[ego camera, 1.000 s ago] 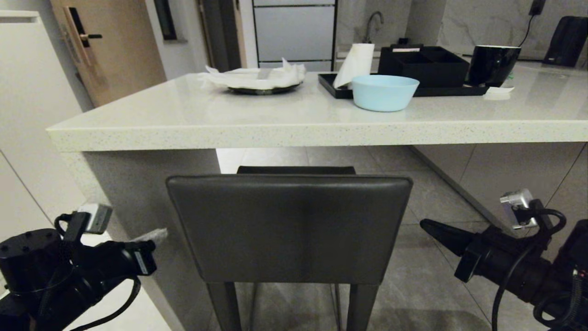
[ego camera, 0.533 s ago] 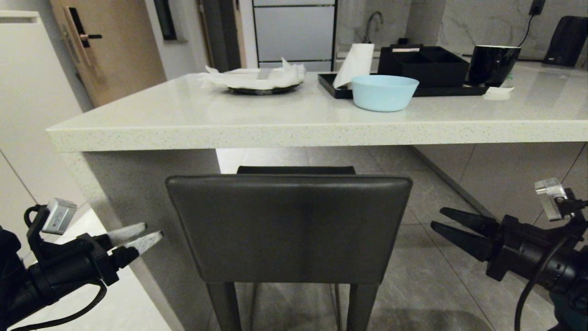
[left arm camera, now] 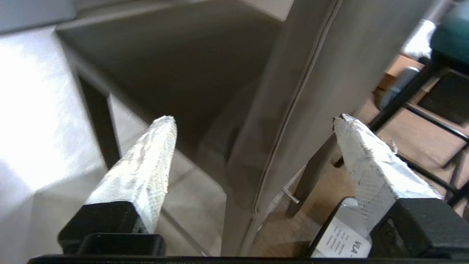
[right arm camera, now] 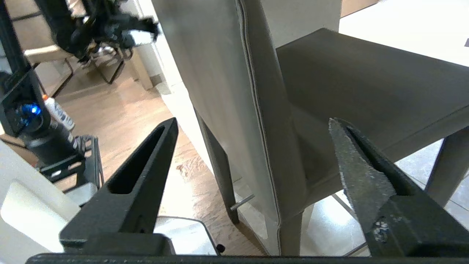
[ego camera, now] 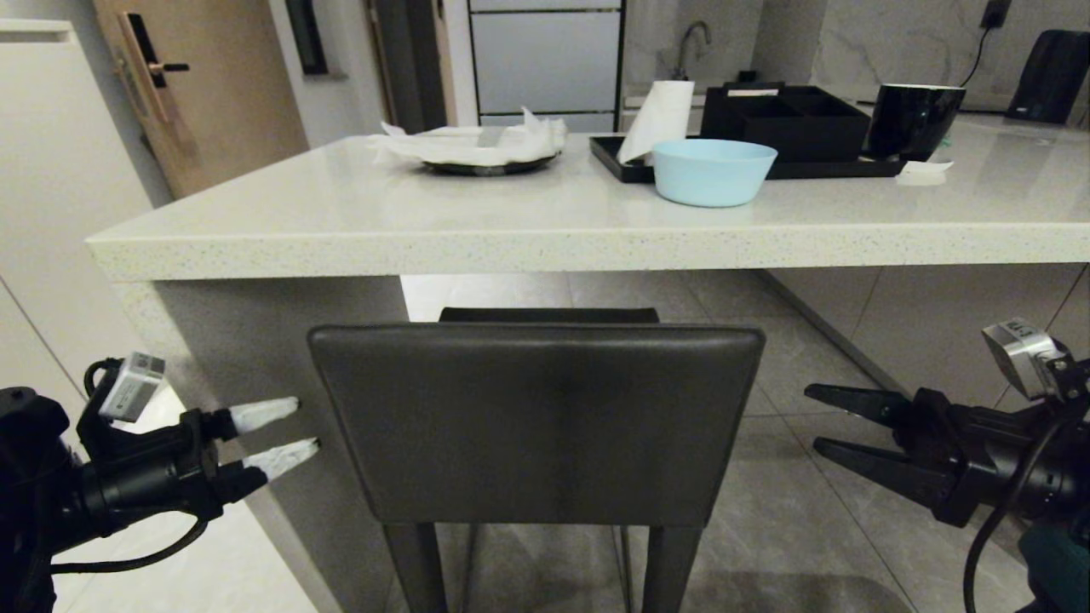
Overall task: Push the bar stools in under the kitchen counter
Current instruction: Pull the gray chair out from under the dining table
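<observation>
Grey stool (ego camera: 536, 421) on tiled floor (ego camera: 809, 511)

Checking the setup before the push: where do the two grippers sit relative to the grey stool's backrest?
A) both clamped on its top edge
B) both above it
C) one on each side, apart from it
C: the left gripper and right gripper flank the backrest, fingers open, touching nothing.

Dark grey-brown bar stool (ego camera: 536, 421) w/ flat back stands centre, seat under the kitchen counter (ego camera: 545, 243) edge. Left gripper (ego camera: 285, 430) near its left side, right gripper (ego camera: 822, 417) near right side, both apart from stool, fingers spread. Blue bowl (ego camera: 714, 172) on counter.
</observation>
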Available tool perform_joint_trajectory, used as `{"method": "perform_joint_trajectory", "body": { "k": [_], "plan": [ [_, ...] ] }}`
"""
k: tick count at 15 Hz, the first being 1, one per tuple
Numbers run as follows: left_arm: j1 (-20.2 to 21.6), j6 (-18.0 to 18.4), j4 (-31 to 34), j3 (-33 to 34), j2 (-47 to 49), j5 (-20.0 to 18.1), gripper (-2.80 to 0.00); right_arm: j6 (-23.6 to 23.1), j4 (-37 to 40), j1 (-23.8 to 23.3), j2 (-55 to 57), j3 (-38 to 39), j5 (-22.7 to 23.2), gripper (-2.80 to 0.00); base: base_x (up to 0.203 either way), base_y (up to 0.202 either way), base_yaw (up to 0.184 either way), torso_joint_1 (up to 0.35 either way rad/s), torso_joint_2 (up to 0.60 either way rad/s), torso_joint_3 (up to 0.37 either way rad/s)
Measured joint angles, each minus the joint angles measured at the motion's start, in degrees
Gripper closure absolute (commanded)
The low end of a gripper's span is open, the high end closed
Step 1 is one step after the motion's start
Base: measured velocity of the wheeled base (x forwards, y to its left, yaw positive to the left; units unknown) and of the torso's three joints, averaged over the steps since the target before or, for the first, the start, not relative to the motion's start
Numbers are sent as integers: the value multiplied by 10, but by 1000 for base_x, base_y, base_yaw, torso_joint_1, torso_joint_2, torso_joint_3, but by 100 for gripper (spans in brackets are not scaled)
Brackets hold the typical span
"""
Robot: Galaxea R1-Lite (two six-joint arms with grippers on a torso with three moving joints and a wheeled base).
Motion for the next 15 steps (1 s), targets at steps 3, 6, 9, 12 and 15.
{"method": "perform_joint_trajectory", "body": {
  "k": [3,6,9,12,15],
  "plan": [
    [-8,0,0,-34,12,-26,-280,-10,0,25,20,-21,-1,-280,0,0,0,0,0,0],
    [-29,0,0,-47,20,-26,-280,-11,0,66,41,-43,-6,-280,0,0,0,0,0,0],
    [-39,0,0,-44,24,-26,-280,-11,0,104,72,-75,-18,-280,0,0,0,0,0,0],
    [-45,0,0,-23,17,-27,-280,-11,0,142,101,-96,-39,-280,0,0,0,0,0,0],
    [-60,0,0,-15,10,-26,-280,-11,0,160,119,-106,-54,-280,0,0,0,0,0,0]
  ]
}}
